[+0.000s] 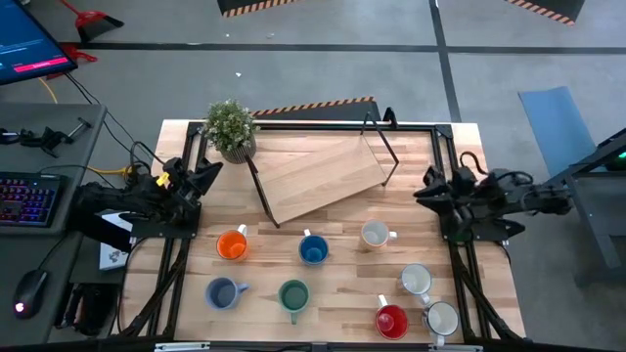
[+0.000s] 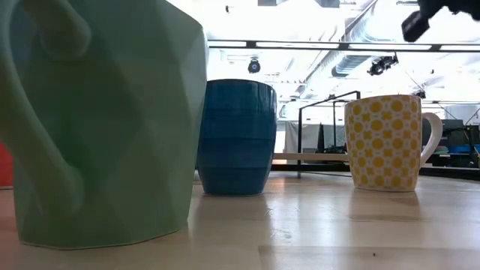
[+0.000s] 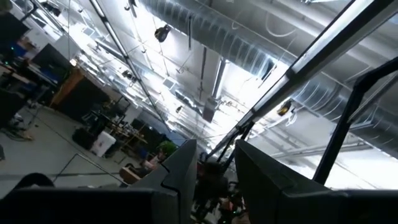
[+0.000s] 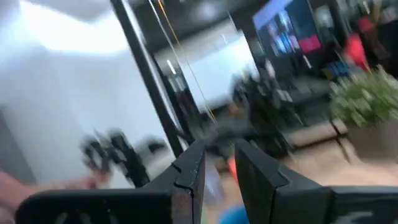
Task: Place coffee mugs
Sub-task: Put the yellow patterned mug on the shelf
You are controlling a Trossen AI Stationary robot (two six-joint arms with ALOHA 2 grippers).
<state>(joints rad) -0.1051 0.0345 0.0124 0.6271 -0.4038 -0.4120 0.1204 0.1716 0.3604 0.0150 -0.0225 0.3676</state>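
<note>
Several coffee mugs stand upright on their bases on the wooden table (image 1: 342, 323): orange (image 1: 232, 244), bright blue (image 1: 313, 250), cream (image 1: 375, 235), grey-blue (image 1: 222, 292), green (image 1: 293, 295), red (image 1: 391, 321) and two white (image 1: 417, 280) (image 1: 441, 319). The low view shows the green mug (image 2: 105, 120) close up, the blue mug (image 2: 236, 136) and the dotted cream mug (image 2: 384, 142) behind. My left gripper (image 1: 215, 172) (image 3: 214, 149) hovers at the table's left edge, tilted upward, open and empty. At the right edge my right gripper (image 1: 421, 192) (image 4: 219, 149) is raised, open and empty.
A wooden board on a black wire frame (image 1: 323, 178) lies slanted across the table's far half. A potted green plant (image 1: 232, 128) stands at the far left corner. A desk with a keyboard (image 1: 24, 196) is left of the table.
</note>
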